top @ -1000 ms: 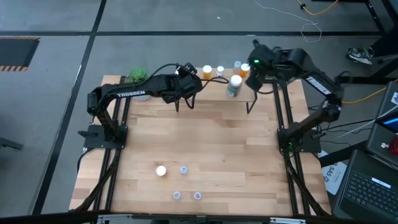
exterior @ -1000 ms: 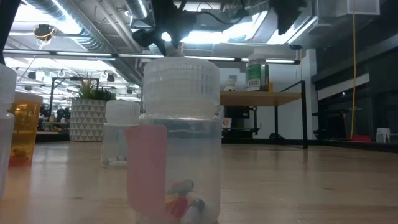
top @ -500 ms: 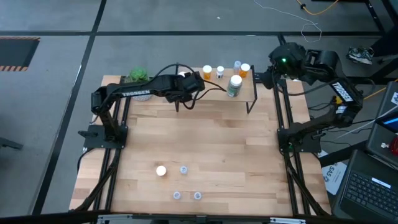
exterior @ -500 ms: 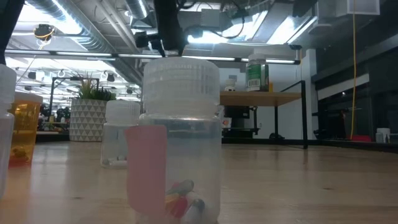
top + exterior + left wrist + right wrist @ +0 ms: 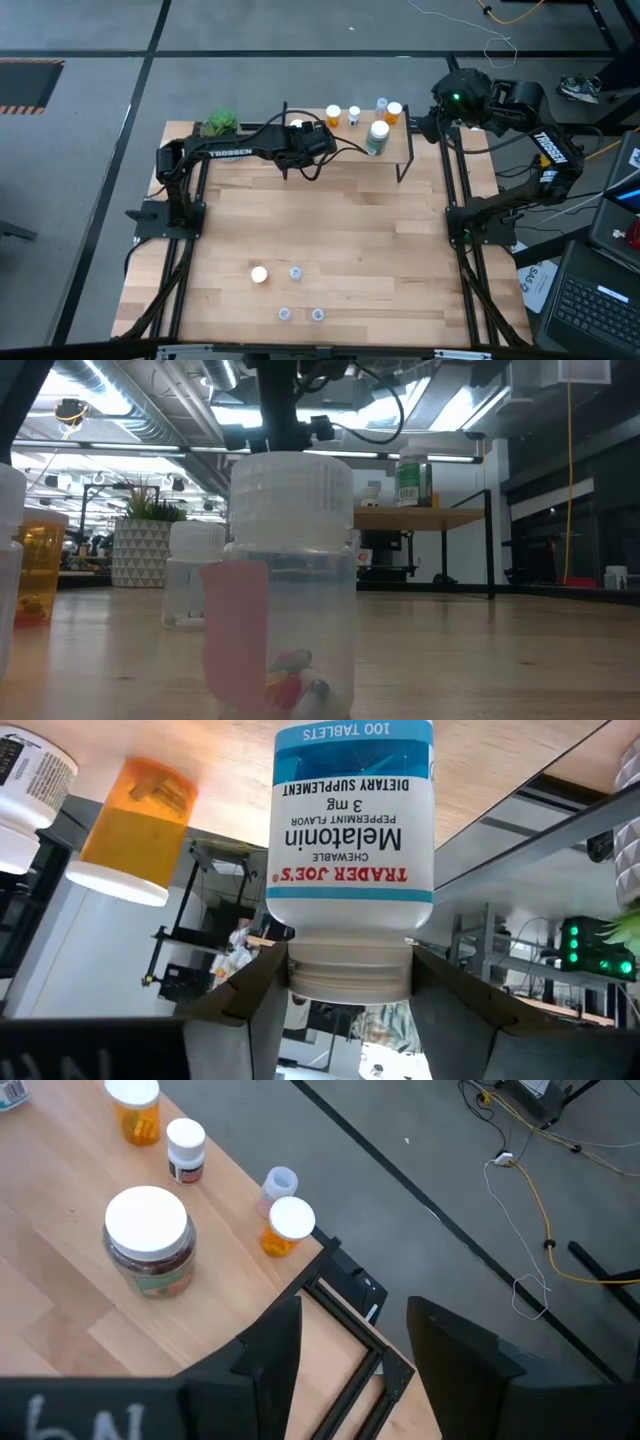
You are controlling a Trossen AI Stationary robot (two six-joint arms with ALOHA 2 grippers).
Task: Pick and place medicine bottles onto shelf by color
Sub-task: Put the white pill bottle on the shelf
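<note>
My left gripper (image 5: 300, 128) is at the left end of the shelf (image 5: 345, 133), shut on a white medicine bottle (image 5: 350, 830) with a blue Melatonin label. Beside it on the shelf (image 5: 220, 750) stand an orange bottle (image 5: 140, 830) and a small white one (image 5: 30, 780). My right gripper (image 5: 355, 1330) hangs open and holds nothing, high past the shelf's right end. Below it stand the larger greenish bottle (image 5: 148, 1240), two orange ones (image 5: 285, 1225) and a clear one (image 5: 278, 1183). A white-capped bottle (image 5: 259, 274) and three tiny clear ones (image 5: 295, 272) stand near the table's front edge. My left gripper pinches the white bottle's cap (image 5: 350, 982) between its two fingers (image 5: 250, 1000), one on each side. The fingers come from the table's near side, slanting a little down. The bottle is upright; its base lies past the picture's edge, so whether it stands on the shelf I cannot tell.
A green plant (image 5: 220, 122) in a white pot stands at the table's far left corner, close to the left arm. In the low view a clear bottle with a pink label (image 5: 290, 580) fills the foreground. The table's middle (image 5: 330, 220) holds nothing.
My left gripper has gone down and toward the table's right edge along the shelf, rolling about its own axis, with the white bottle in it. My right gripper has drawn back from over the shelf toward the far right corner and up, then kept still.
</note>
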